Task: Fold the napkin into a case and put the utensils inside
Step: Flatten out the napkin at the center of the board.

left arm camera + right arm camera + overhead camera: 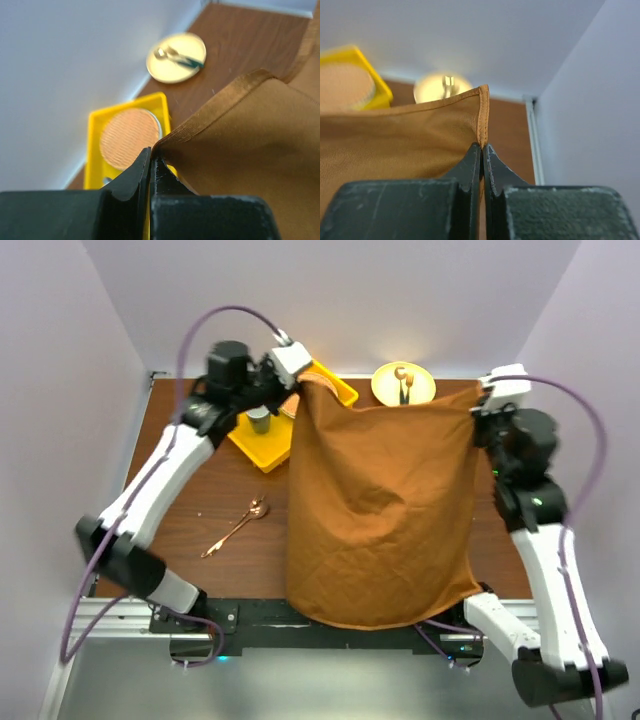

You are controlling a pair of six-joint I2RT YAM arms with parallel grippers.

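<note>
The rust-brown napkin (380, 510) hangs stretched between both arms, lifted above the table, its lower edge near the front. My left gripper (300, 382) is shut on its top left corner; in the left wrist view the napkin (250, 150) runs from the left gripper (151, 156). My right gripper (476, 408) is shut on the top right corner, and the hem of the napkin (483, 120) rises from the right gripper (482, 146). The copper spoon (238, 525) lies on the table left of the cloth. No case shows.
A yellow tray (262, 445) with a round ribbed lid (129, 137) sits at the back left. A yellow plate (385, 383) holding a dark-handled utensil (404, 386) stands at the back. White walls close in on the sides and the back.
</note>
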